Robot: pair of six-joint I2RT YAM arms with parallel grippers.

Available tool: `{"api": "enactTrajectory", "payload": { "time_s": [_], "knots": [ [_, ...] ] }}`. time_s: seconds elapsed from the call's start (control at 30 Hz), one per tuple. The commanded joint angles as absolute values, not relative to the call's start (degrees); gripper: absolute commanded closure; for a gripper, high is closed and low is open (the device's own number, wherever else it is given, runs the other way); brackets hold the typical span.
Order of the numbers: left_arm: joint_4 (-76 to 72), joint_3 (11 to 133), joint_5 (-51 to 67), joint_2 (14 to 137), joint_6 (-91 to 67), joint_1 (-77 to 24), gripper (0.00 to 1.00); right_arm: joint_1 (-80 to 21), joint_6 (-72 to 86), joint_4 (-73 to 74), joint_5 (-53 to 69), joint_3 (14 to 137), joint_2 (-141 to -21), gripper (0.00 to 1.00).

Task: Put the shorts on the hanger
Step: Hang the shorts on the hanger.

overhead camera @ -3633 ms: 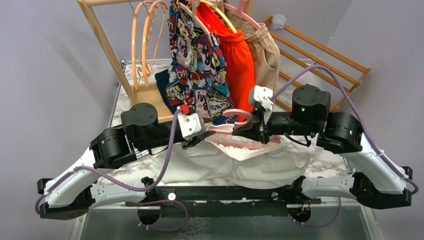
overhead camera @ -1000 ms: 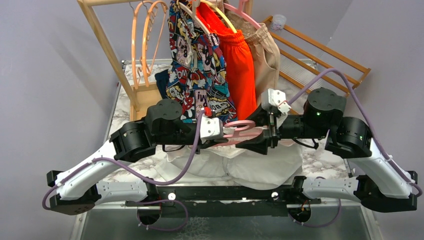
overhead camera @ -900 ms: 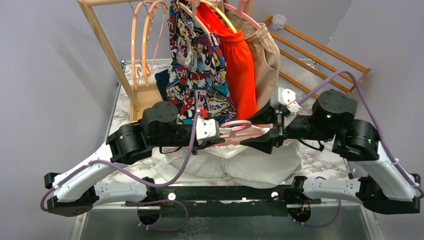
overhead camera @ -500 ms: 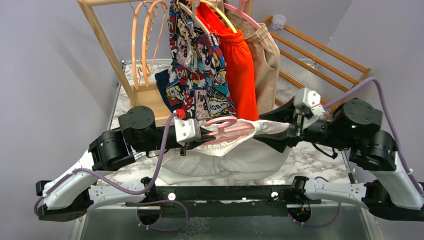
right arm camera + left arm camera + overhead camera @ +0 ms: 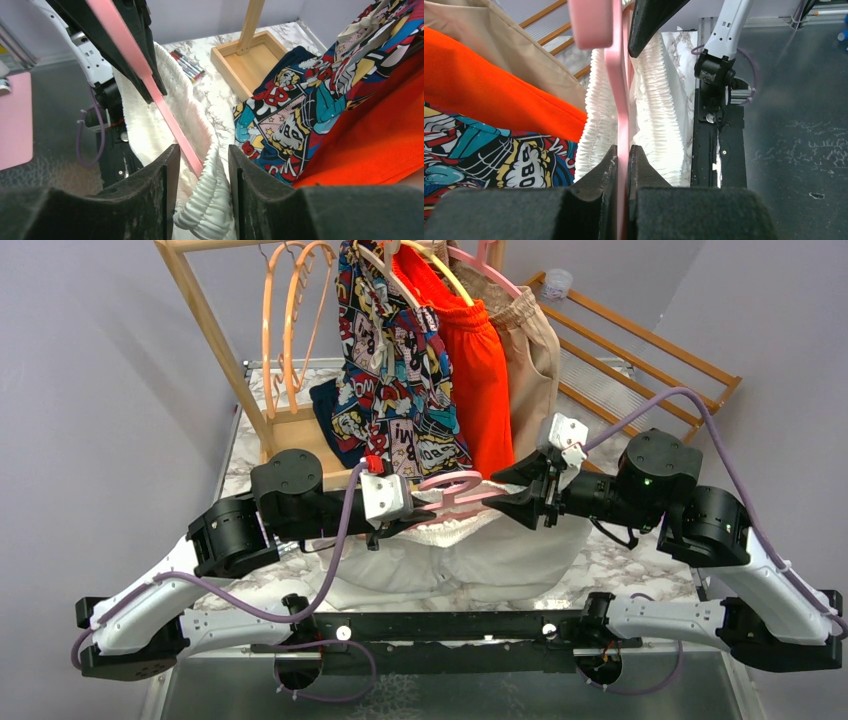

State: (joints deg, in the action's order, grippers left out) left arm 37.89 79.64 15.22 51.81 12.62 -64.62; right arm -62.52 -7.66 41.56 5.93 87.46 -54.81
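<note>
We clench the left end effector on the hanger to steady it above the table, the waistband of the shorts gathered along its bar, while the right end effector straddles both, half-parted, though we cannot tell whether it pinches.

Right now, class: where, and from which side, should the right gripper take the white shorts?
Probably the gathered waistband of the shorts, pinched from the hanger's free end, opposite the left gripper clamping it. That thick ruffled ridge lies beside the hanger, between the right gripper's open fingers.
</note>
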Motion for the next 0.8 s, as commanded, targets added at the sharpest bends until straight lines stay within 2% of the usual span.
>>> {"api": "enactTrajectory", "payload": {
  "time_s": [0.0, 0.17, 0.6, 0.7, 0.77],
  "knots": [
    [35.2, 81.4, 13.8, 49.4, 12.1, -64.7, 1.0, -62.6, -8.7, 41.6, 2.1, 85.5, -52.8, 0.61],
    [35.3, 81.4, 13.2, 47.9, 12.3, -64.7, 1.0, -62.6, -9.0, 43.6, -0.2, 84.6, -50.7, 0.67],
    [35.4, 79.8, 12.9, 44.7, 11.1, -64.6, 1.0, -62.6, -9.1, 46.2, -2.8, 83.4, -49.2, 0.67],
    [35.4, 79.8, 13.2, 44.7, 11.0, -64.7, 1.0, -62.6, -8.8, 46.5, -0.1, 84.8, -50.0, 0.62],
    [35.4, 80.0, 13.6, 45.1, 11.0, -64.7, 1.0, -62.6, -8.5, 46.4, 3.1, 87.2, -51.1, 0.52]
  ]
}}
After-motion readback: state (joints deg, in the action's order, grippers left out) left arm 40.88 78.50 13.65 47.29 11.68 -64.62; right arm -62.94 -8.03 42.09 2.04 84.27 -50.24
